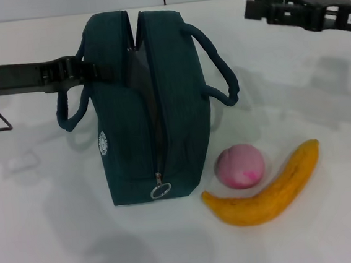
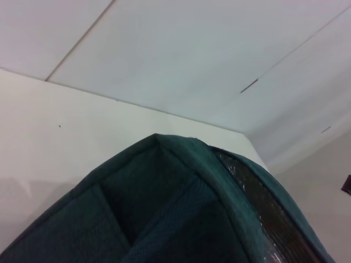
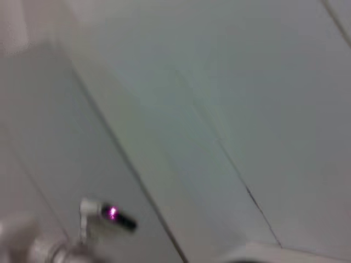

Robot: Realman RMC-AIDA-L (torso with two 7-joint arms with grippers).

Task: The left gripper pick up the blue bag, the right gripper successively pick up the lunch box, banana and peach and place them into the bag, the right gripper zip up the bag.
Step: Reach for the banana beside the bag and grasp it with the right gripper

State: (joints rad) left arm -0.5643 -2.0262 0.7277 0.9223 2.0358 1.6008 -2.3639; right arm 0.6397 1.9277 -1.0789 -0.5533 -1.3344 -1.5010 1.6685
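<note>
Here my left gripper has its fingers clamped on the blue bag's left side; the bag stands mid-counter, unzipped on top. My right gripper hovers far right, fingers cannot be read. Peach and banana lie near right.

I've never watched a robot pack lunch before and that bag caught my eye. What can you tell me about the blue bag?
The blue bag is dark teal fabric, standing upright on the white table. It has two loop handles, a small round white logo on one side and a ring zip pull low at its near end. The zip is open along the top, showing silver lining in the left wrist view. The left gripper meets it at the fabric on its left side. The peach sits close beside its right lower corner; whether they touch is unclear.
</note>
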